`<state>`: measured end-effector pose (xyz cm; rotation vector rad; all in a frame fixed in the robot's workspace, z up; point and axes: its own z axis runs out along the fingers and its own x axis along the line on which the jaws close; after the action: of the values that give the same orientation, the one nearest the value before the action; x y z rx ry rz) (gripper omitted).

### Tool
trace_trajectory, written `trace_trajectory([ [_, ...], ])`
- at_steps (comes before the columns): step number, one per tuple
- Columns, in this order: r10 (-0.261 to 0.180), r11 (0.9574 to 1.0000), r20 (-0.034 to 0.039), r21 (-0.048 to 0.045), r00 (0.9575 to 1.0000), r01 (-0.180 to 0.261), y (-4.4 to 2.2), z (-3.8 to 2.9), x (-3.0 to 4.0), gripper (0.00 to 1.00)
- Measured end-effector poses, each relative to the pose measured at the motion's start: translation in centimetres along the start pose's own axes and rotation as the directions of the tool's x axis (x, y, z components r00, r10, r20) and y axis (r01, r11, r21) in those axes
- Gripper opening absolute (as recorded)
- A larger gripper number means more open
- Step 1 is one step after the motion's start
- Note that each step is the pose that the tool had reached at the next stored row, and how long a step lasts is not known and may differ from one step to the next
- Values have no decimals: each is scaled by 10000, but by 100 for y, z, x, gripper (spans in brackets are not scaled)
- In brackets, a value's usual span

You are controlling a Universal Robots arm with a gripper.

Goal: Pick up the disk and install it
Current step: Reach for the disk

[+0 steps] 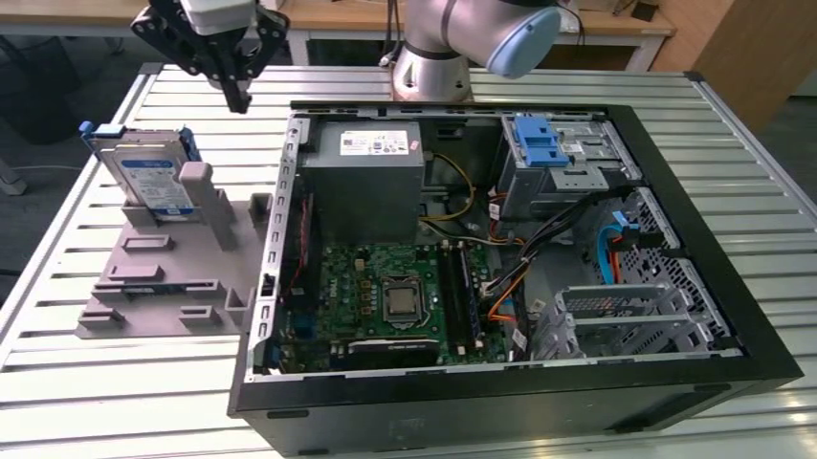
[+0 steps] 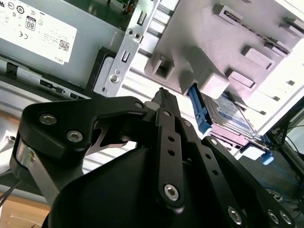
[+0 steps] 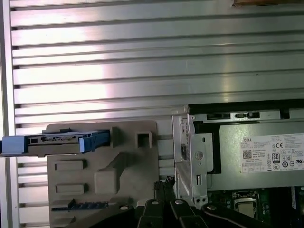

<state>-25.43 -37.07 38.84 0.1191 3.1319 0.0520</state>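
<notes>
The disk (image 1: 144, 178) stands on edge in a slot at the far end of a grey holder block (image 1: 172, 273), at the exterior view's left. It is silver-grey with a blue-and-white label and a blue carrier. In both wrist views it shows edge-on in that slot, as the disk (image 3: 57, 141) and the disk (image 2: 229, 113). My gripper (image 1: 237, 96) hangs above the slatted table, behind the holder and beside the computer case's far corner. Its black fingers (image 2: 165, 102) are pressed together with nothing between them. The gripper (image 3: 164, 183) is clear of the disk.
An open computer case (image 1: 715, 220) lies on the slatted metal table (image 1: 115, 382), with a motherboard, cables and a grey power-supply box (image 1: 370, 177) inside. A blue latch (image 1: 539, 143) sits on the drive bay at the case's far side. The arm's base (image 1: 431, 67) stands behind the case.
</notes>
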Motion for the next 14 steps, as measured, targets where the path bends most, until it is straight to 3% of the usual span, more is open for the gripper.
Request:
trace_trajectory([
  [14,0,10000,1,-1,10000,0,148,42,279,11],
])
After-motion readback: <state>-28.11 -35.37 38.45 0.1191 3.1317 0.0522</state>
